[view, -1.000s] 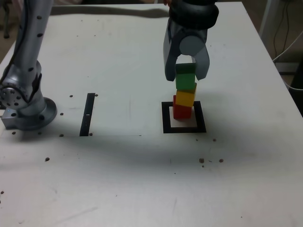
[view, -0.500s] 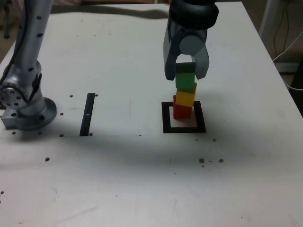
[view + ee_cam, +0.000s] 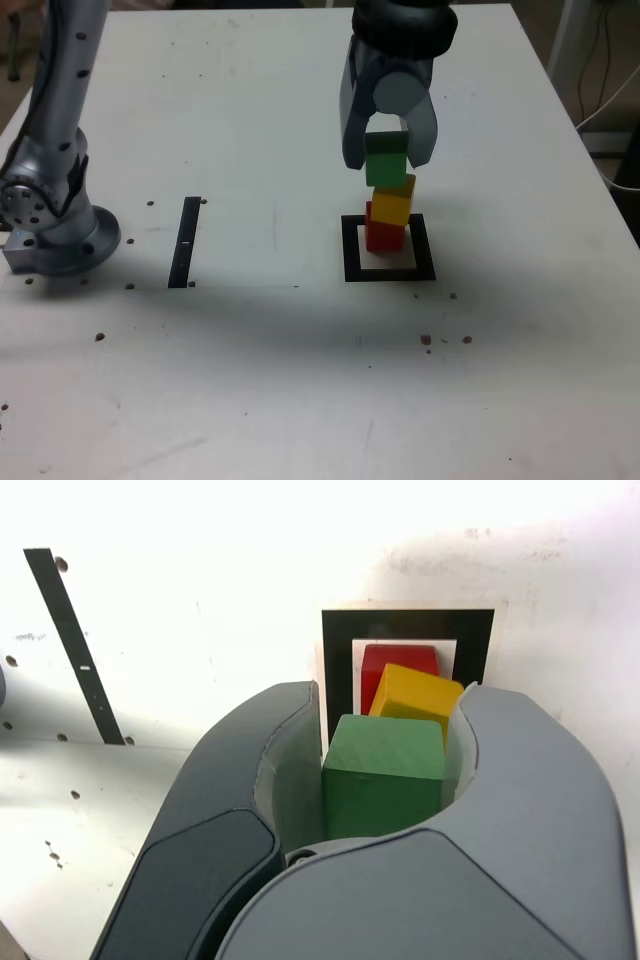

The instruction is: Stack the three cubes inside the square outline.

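- Red cube, right of centre in the exterior view: it sits inside the black square outline on the pale surface. It looks like the base of the stack, so that part of the job appears done. Its sides run nearly in line with the outline.
- Green cube, above the red one in the exterior view: the gripper has its fingers clamped on two opposite sides of it. It is the last cube left to place. It looks close to upright, its front face square to the exterior view. In that view its lower edge overlaps the yellow cube; whether the two touch cannot be told.
- Yellow cube, between the other two and slightly to their right in the exterior view: it appears to rest on the red one, making two of three stacked. It is visibly turned against the red cube and the outline, one corner poking out to the right.
- Long axis: none of the three cubes has one, their sides being about equal. Direction here means only how the faces are turned.
- Left to do, as a judgement: line the green cube up over the yellow one, a little to the right in the exterior view, seat it and let go.
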### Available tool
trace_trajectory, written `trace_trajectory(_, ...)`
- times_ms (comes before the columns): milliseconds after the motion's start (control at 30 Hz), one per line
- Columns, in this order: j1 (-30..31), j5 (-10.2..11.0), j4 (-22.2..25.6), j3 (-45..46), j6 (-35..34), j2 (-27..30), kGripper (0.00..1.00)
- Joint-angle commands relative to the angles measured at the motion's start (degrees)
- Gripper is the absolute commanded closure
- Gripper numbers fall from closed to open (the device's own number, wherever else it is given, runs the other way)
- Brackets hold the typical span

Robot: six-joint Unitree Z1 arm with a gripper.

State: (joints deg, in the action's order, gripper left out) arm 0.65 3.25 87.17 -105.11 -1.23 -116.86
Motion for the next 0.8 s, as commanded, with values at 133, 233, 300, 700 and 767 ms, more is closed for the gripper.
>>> trace_trajectory(133,0.12,-0.60,0.11,0.32,0.02,0.63,0.56)
trace_trajectory(233,0.21,-0.61,-0.02,0.24,0.00,0.26,0.56)
trace_trajectory(300,0.31,-0.61,-0.16,0.14,-0.03,-0.04,0.56)
trace_trajectory(700,0.50,-0.35,-0.90,-0.32,-0.17,-1.05,0.56)
trace_trajectory(767,0.58,-0.35,-0.93,-0.39,-0.17,-1.15,0.56)
